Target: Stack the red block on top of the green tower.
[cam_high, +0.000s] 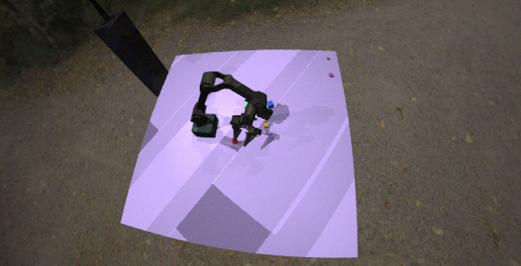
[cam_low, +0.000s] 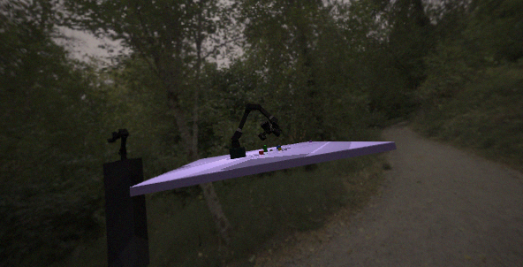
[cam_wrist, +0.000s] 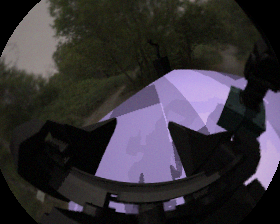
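The red block [cam_high: 236,142] [cam_low: 261,152] lies on the purple table [cam_high: 308,192] [cam_low: 212,168], in front of the arm's base [cam_high: 204,126]. The green tower [cam_high: 245,105] [cam_low: 265,148] stands a little behind it, mostly hidden by the arm in the top view. My gripper [cam_high: 241,139] [cam_low: 264,134] [cam_wrist: 143,121] is open and empty. The exterior view shows it hanging well above the table, over the area of the blocks. In the wrist view only bare table shows between the fingers; neither the block nor the tower is seen there.
A blue block [cam_high: 270,103] [cam_low: 278,148] and a yellow block [cam_high: 266,125] lie to the right of the tower. A magenta block [cam_high: 331,75] lies near the far right corner. A dark post [cam_high: 132,51] [cam_low: 125,206] stands off the table's left side.
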Motion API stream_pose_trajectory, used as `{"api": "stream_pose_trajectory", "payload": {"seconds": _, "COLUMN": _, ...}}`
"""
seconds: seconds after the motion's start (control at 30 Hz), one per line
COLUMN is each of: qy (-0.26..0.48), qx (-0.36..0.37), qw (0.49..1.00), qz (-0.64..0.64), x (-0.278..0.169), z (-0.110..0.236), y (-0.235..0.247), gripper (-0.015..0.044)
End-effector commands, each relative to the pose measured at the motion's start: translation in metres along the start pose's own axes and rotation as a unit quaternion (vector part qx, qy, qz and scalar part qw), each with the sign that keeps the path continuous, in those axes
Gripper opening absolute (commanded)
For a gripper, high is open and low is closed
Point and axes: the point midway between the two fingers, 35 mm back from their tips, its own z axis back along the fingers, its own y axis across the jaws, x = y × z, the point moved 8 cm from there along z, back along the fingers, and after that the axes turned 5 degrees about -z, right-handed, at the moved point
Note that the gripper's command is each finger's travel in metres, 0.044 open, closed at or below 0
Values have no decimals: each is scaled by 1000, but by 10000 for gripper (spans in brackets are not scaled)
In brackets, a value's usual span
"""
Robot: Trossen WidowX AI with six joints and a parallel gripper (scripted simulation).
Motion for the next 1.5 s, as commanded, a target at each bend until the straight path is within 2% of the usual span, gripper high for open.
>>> {"api": "stream_pose_trajectory", "payload": {"seconds": 0.0, "qy": 0, "qx": -2, "qw": 1000, "qz": 3, "x": 0, "z": 0, "y": 0, "gripper": 426}}
{"api": "stream_pose_trajectory", "payload": {"seconds": 0.03, "qy": 1, "qx": -6, "qw": 1000, "qz": 13, "x": 1, "z": -1, "y": 0, "gripper": 440}}
{"api": "stream_pose_trajectory", "payload": {"seconds": 0.33, "qy": 34, "qx": -79, "qw": 979, "qz": 183, "x": 14, "z": -15, "y": -4, "gripper": 440}}
{"api": "stream_pose_trajectory", "payload": {"seconds": 0.67, "qy": 110, "qx": -134, "qw": 916, "qz": 363, "x": 26, "z": -28, "y": -10, "gripper": 440}}
{"api": "stream_pose_trajectory", "payload": {"seconds": 1.07, "qy": 234, "qx": -141, "qw": 791, "qz": 548, "x": 39, "z": -40, "y": -17, "gripper": 440}}
{"api": "stream_pose_trajectory", "payload": {"seconds": 1.47, "qy": 357, "qx": -72, "qw": 628, "qz": 688, "x": 51, "z": -49, "y": -24, "gripper": 440}}
